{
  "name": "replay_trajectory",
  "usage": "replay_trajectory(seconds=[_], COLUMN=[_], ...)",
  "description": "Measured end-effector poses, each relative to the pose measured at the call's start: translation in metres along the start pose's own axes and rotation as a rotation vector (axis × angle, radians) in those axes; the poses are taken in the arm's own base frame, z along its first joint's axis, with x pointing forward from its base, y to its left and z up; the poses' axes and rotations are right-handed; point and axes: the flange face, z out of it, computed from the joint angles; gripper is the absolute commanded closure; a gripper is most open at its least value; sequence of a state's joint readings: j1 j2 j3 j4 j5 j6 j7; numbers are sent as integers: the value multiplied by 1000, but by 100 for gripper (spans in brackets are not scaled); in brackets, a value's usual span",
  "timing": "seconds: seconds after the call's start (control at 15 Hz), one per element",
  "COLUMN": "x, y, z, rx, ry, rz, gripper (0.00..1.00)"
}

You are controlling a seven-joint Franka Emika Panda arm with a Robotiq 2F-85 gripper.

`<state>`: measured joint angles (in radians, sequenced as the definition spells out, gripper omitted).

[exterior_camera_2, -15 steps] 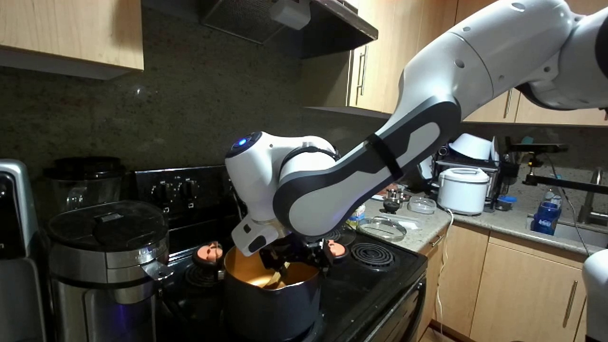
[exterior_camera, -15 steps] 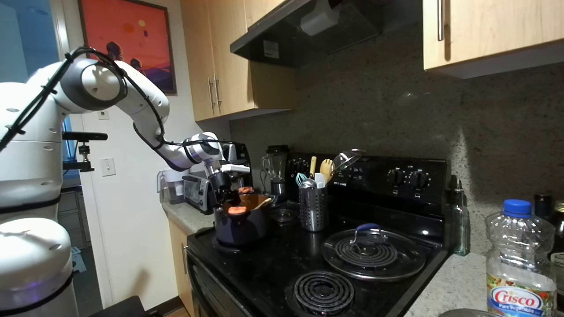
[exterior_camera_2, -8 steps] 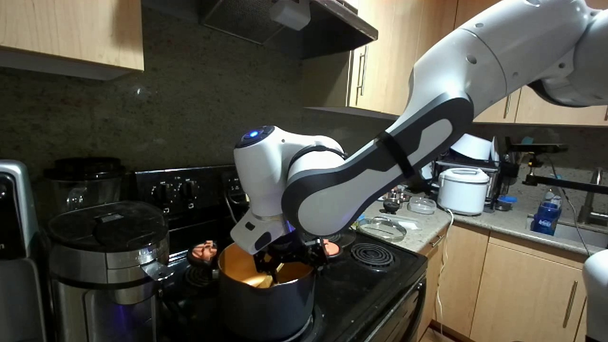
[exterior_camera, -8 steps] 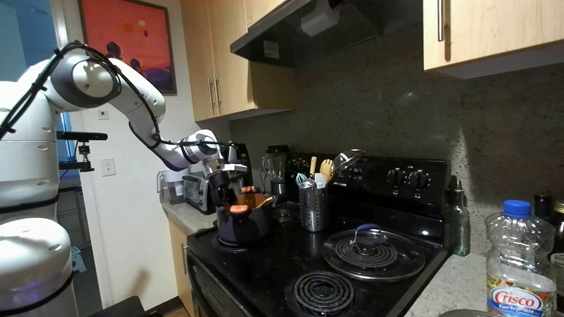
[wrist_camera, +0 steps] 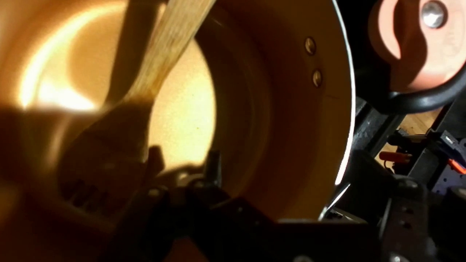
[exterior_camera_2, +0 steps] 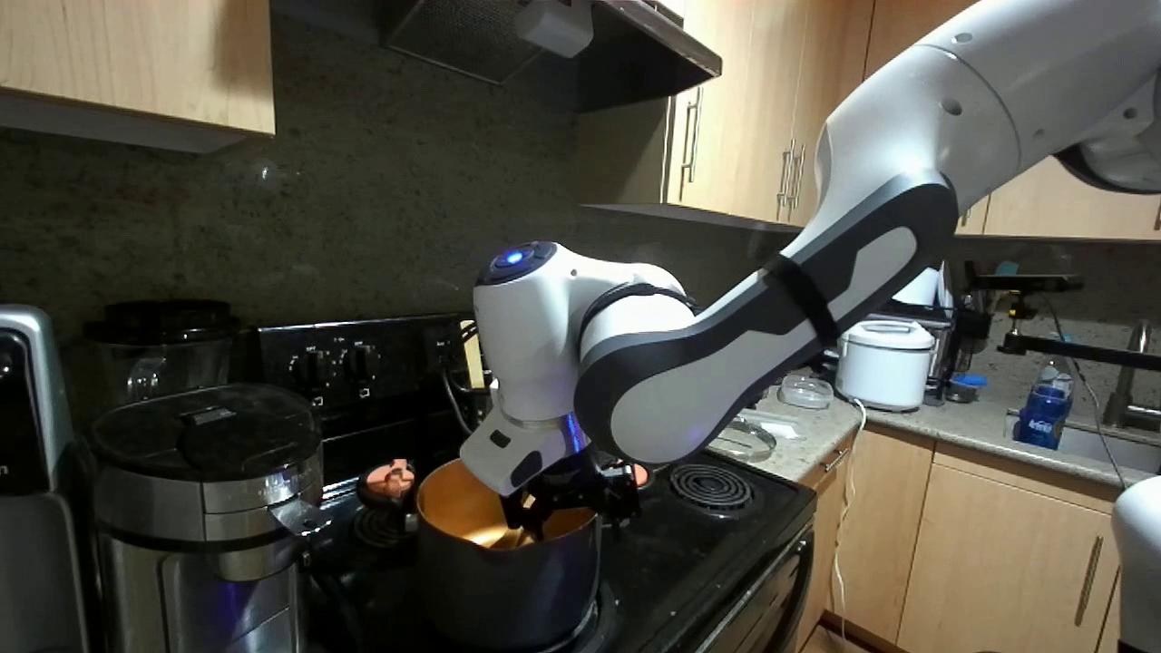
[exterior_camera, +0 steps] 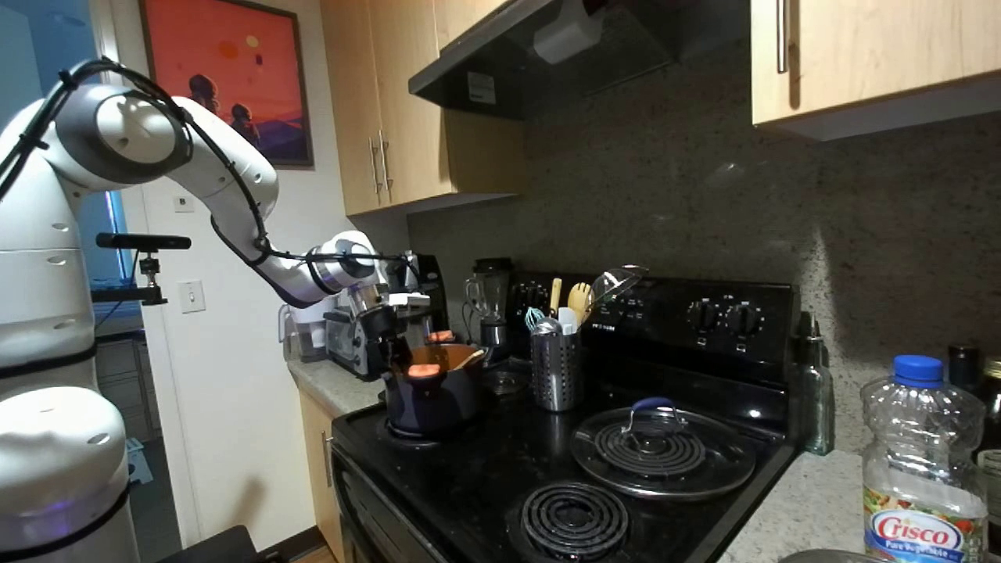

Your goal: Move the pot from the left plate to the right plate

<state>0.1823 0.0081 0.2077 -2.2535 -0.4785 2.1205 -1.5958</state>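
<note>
A white robot arm [exterior_camera: 252,170] extends in from the left over the black stovetop [exterior_camera: 481,469]; its dark hand [exterior_camera_2: 580,515] is spread wide, straddling the wall of the dark cooking pot [exterior_camera: 438,404], and the wrist view shows one finger [wrist_camera: 214,167] inside the pot and the other finger [wrist_camera: 404,211] outside it; whether either touches the wall, I cannot tell; the pot, copper-orange within, stands upright at the stovetop's front-left corner, its side handles [exterior_camera: 425,371] topped with orange; a wooden utensil [wrist_camera: 143,91] leans inside it; to the right, near the middle of the back edge, a perforated steel utensil holder [exterior_camera: 556,377] stands packed with kitchen tools [exterior_camera: 579,299]; farther right, a coil burner [exterior_camera: 565,520] sits at the front-right corner; a round glass lid [exterior_camera: 665,453] rests handle-up toward the back-right corner; beyond the right edge is a clear Crisco oil bottle [exterior_camera: 923,469] with a blue cap [exterior_camera: 918,370].
</note>
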Motion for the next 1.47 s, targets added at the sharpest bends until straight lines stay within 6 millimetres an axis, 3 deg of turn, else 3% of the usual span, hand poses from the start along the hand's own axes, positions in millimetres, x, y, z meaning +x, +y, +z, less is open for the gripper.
replay_trajectory(seconds=[0.4,0.53,1.47], x=[5,6,2], y=[-11,-12,-19], z=[0,-1,-12], rx=[-4,-7,-31], ry=[-5,-7,-30], rz=[4,5,91], gripper=[88,95,94])
